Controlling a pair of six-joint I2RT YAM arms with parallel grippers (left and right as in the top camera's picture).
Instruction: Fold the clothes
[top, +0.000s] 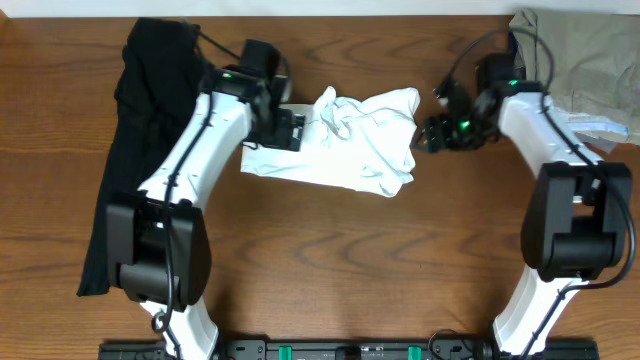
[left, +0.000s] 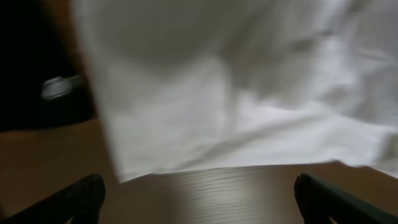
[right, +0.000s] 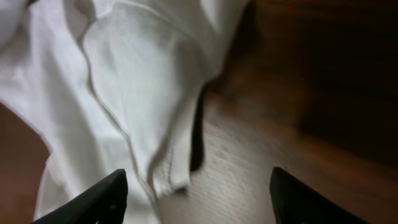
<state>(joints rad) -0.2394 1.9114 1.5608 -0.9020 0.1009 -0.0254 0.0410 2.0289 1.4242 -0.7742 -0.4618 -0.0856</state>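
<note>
A brown wood-grain bench (top: 330, 260) carries everything. Just above the middle of the overhead frame, a crumpled white shirt (top: 365, 145) lies bunched on it, with its lower edge flat on the wood. A long black garment (top: 125, 180) stretches along the left side, from the upper left toward the lower left. A rumpled khaki garment (top: 590, 50) lies in the upper right corner, well apart from the shirt.

Bare table (top: 330, 270) is lying open across the near middle; the crumpled white shirt (top: 360, 145) is blocking the centre, the black garment (top: 135, 160) is filling the left side, a beige cloth (top: 585, 50) is crowding the far right.
</note>
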